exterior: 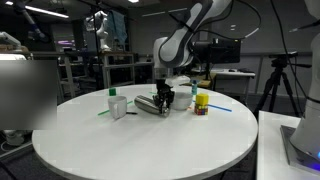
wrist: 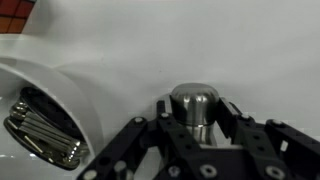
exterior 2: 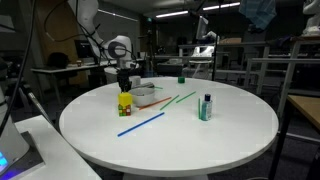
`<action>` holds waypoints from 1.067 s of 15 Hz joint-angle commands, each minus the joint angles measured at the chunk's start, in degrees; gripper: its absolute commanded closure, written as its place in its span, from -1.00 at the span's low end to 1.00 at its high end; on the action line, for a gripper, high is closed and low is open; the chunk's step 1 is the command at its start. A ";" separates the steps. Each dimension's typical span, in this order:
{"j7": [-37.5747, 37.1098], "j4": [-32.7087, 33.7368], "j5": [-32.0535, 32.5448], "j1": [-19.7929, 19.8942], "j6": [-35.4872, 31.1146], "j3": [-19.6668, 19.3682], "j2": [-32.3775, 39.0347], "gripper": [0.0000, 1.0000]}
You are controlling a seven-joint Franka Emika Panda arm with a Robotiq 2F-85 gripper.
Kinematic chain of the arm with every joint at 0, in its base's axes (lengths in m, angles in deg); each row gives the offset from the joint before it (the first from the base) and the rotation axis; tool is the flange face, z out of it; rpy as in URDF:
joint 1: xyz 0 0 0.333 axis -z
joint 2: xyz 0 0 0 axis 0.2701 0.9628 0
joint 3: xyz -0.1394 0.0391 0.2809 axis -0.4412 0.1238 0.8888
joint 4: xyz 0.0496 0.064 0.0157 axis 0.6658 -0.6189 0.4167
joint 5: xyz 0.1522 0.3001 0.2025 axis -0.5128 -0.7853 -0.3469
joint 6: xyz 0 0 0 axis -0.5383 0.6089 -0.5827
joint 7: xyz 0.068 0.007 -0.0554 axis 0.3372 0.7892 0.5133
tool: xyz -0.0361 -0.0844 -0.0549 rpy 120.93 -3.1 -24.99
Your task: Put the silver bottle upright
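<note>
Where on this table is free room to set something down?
In an exterior view, the wide near half of the table is bare, before the small bottle and yellow object. It is crowded at the far side, around the silver bottle and tool.

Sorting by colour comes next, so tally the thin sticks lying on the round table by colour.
Blue stick: 1
Green sticks: 2
Orange-red stick: 1, faint at this size
Total: 4
</note>
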 commanded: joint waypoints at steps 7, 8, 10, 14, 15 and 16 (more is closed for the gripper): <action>-0.09 0.63 0.60 -0.77 0.43 0.40 -1.34 0.55; -0.05 0.53 0.49 -0.78 0.55 0.61 -1.83 0.55; -0.31 0.44 0.69 -1.03 0.70 0.77 -2.63 0.55; -0.74 0.23 1.09 -1.50 0.89 0.75 -3.66 0.55; -0.80 0.21 1.13 -1.62 0.89 0.74 -3.86 0.55; -0.81 0.22 1.18 -1.69 0.88 0.72 -4.02 0.55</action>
